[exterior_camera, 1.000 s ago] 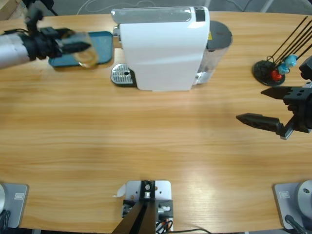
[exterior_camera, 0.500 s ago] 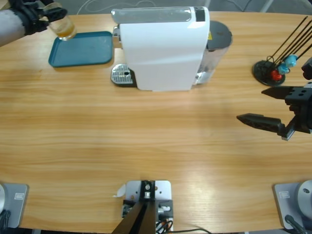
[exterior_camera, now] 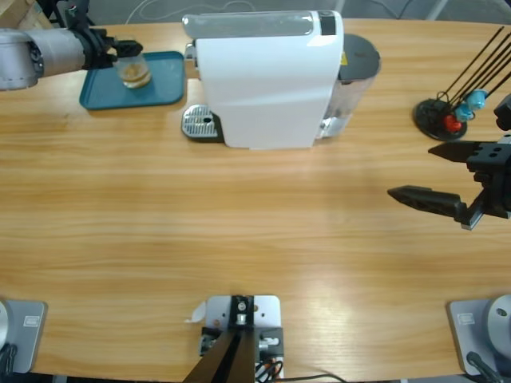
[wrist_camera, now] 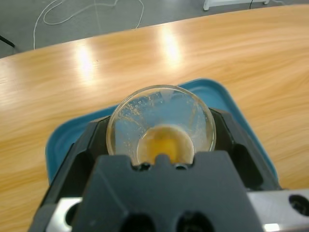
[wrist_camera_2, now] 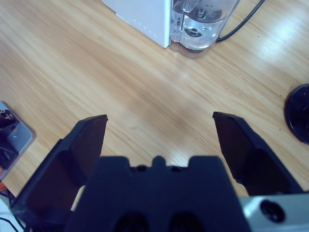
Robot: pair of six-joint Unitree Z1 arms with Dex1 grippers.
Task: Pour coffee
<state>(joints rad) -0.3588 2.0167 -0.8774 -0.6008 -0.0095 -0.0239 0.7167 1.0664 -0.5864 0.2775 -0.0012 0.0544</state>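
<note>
Plenty of bare wooden table [exterior_camera: 239, 231] across the middle and toward 6 o'clock in the high view. At 12 o'clock, white coffee machine [exterior_camera: 263, 80] with its clear water tank [wrist_camera_2: 203, 24] at the back. Near the 10 o'clock edge, teal tray [exterior_camera: 164, 88], hard by the table's far rim. At 3 o'clock, black capsule stand [exterior_camera: 443, 116] with thin rods, just beyond the right gripper [exterior_camera: 435, 171].

Left gripper [exterior_camera: 128, 62] clamped on a clear glass [wrist_camera: 161, 128] over the tray; whether touching the tray, cannot tell. Inside the glass, a shallow pool of amber coffee [wrist_camera: 165, 144] at the bottom, droplets on the walls. Right gripper spread wide, holding nothing, above bare wood.
</note>
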